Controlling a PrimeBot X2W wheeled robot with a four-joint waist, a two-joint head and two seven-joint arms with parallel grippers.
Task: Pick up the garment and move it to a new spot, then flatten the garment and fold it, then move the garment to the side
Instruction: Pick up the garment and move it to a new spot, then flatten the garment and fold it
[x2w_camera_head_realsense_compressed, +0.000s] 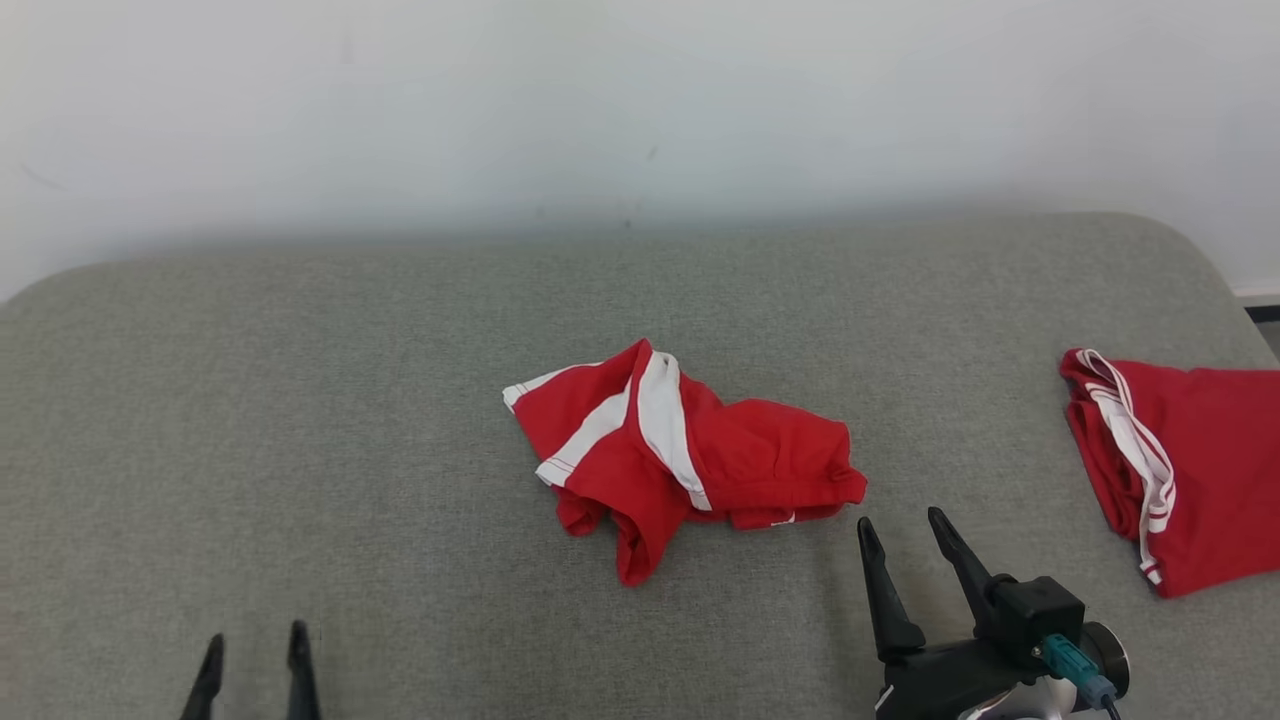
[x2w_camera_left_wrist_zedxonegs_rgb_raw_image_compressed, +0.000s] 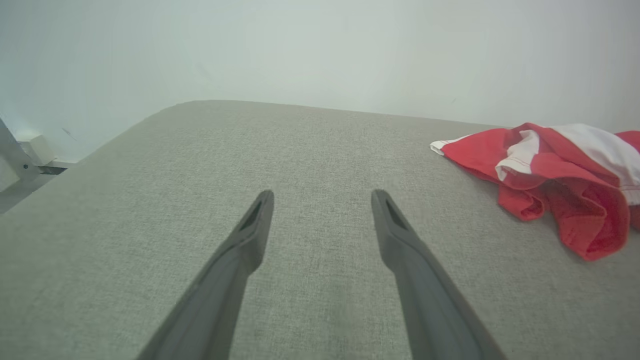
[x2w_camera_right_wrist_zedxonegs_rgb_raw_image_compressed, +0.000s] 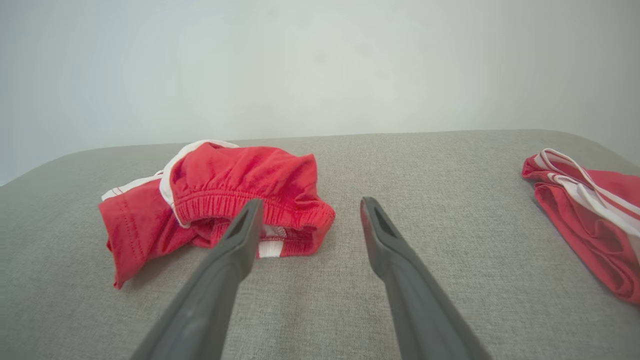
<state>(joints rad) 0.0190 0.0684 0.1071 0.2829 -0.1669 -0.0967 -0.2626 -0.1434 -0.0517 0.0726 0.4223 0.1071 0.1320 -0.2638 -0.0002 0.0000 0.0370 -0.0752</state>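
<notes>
A crumpled red garment with white stripes and an elastic waistband (x2w_camera_head_realsense_compressed: 690, 450) lies bunched near the middle of the grey fabric-covered surface (x2w_camera_head_realsense_compressed: 300, 400), roughly halfway between its left and right edges and a little closer to the front edge than to the back one. One leg trails toward the front edge.

The right arm's jaws stand spread wide with nothing between them. Their long dark fingers (x2w_camera_head_realsense_compressed: 880, 590) point toward the back edge, just beside the garment's front right end. From the right wrist, one finger (x2w_camera_right_wrist_zedxonegs_rgb_raw_image_compressed: 235, 250) overlaps the waistband (x2w_camera_right_wrist_zedxonegs_rgb_raw_image_compressed: 240, 207); I cannot tell whether it touches the cloth.

The left arm's jaws are likewise released and empty, their fingers (x2w_camera_head_realsense_compressed: 298, 670) over bare fabric near the front edge, well apart from the garment (x2w_camera_left_wrist_zedxonegs_rgb_raw_image_compressed: 550, 170).

A second red garment with white stripes (x2w_camera_head_realsense_compressed: 1190, 460) lies flatter at the right edge.
</notes>
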